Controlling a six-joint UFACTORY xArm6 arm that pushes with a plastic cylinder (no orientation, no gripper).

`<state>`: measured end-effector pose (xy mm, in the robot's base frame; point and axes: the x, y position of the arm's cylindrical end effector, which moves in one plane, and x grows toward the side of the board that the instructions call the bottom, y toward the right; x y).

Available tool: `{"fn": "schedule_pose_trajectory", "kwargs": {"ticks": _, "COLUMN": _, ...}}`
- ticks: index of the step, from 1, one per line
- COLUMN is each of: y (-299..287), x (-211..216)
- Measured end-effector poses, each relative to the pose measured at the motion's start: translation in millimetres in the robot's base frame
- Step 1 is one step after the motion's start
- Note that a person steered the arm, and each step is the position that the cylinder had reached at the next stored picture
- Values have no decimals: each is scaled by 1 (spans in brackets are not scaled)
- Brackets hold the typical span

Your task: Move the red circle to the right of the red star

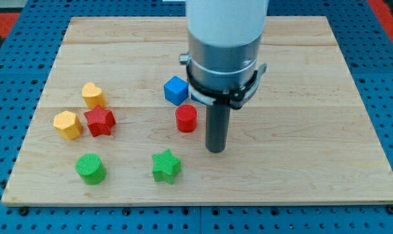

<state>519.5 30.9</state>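
1. The wooden table [300, 71] lies on a blue pegboard [8, 71], and the white and grey arm [225, 39] comes down from the view's top.
2. My tip [215, 149] rests on the table just beside the red circle [186, 119], at about four o'clock from it, with a narrow gap between the two.
3. The end effector is a plain dark rod with nothing that opens or closes, and it holds nothing.
4. The red circle stands upright near the middle of the table, well apart from the red star [99, 121], which lies at nine o'clock from it.
5. The blue cube [176, 90] sits near the red circle at about eleven o'clock, close to the arm's grey collar.
6. The green star [165, 166] lies at about seven o'clock from the red circle and at about eight o'clock from my tip.
7. The yellow hexagon [67, 125] is just beside the red star at nine o'clock, seemingly touching it.
8. The yellow heart [93, 95] sits near the red star at about twelve o'clock.
9. The green circle [90, 168] stands at six o'clock from the red star, near the table's bottom edge.
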Motion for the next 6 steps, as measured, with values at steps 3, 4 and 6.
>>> {"fn": "schedule_pose_trajectory", "kwargs": {"ticks": 3, "y": -46, "x": -25}}
{"fn": "schedule_pose_trajectory", "kwargs": {"ticks": 4, "y": 7, "x": -27}}
{"fn": "schedule_pose_trajectory", "kwargs": {"ticks": 6, "y": -79, "x": -91}}
